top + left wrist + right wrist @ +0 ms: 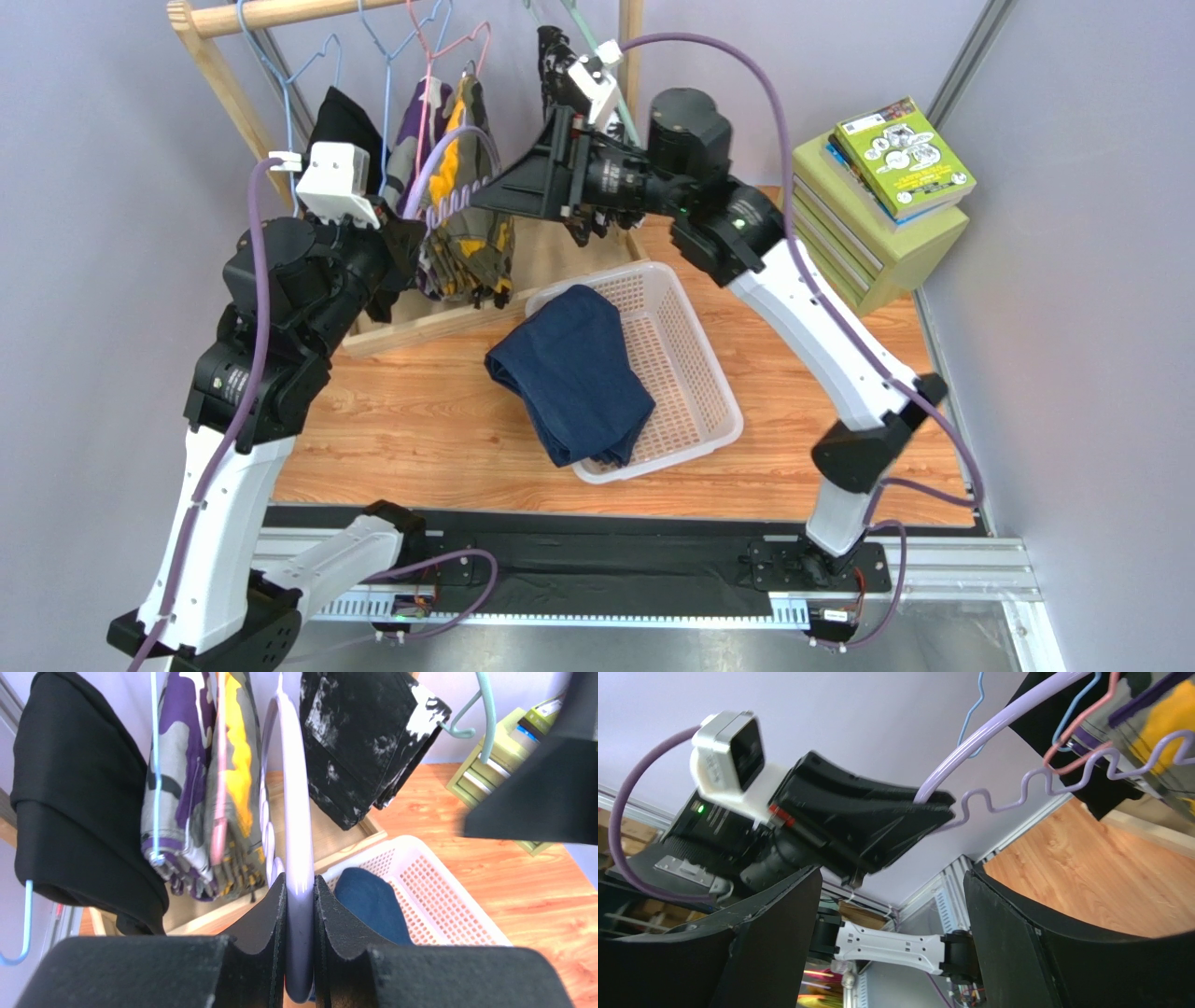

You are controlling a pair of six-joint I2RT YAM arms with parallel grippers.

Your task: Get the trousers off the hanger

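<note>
Bright, even, diffuse light fills all three views, with a faint violet cast on the wall (pixel 84 140). From above, shadows on the surface (pixel 407 420) are soft and pale. In the left wrist view the right hand, close to the lens, looks soft. The right hand (pixel 892 882) has near-black fingers (pixel 773 917) with little detail, and straight lines bow toward that view's edges.

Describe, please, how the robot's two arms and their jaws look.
The left arm and right arm have white shells and black joints. A lilac cable trails along each. Each wrist carries a white camera block; the jaws are broad matte-black wedges.
</note>
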